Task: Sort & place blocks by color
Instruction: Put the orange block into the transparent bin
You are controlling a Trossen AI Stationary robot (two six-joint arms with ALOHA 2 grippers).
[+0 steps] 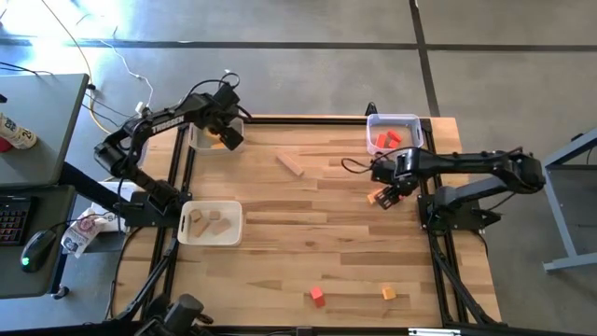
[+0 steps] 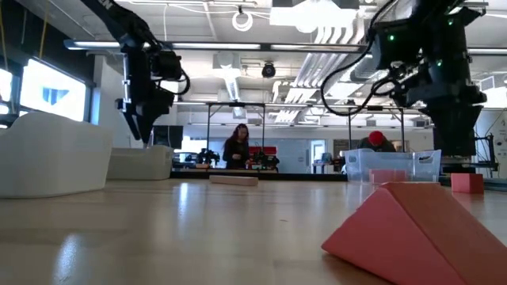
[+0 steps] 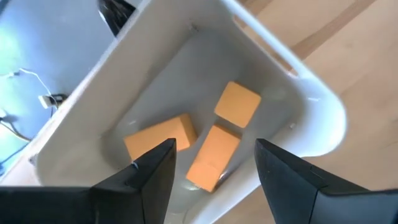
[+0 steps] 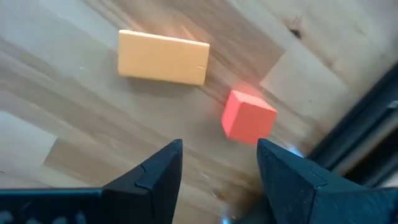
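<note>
Sorting is running past its halfway mark: three orange blocks (image 3: 214, 140) are lying in the far-left bin (image 1: 201, 140), where the left gripper (image 3: 214, 165) is hovering open and empty. Plain wood pieces (image 1: 213, 223) are filling the near-left bin (image 1: 233, 213), red ones (image 1: 390, 139) the clear bin (image 1: 410, 123). The right gripper (image 4: 217, 163) is hanging open, holding nothing, over a red cube (image 4: 249, 116) beside an orange block (image 4: 163, 57) on the desk (image 1: 308, 252). A plank (image 1: 290, 164) and two front pieces (image 1: 318, 296) are awaiting pickup.
</note>
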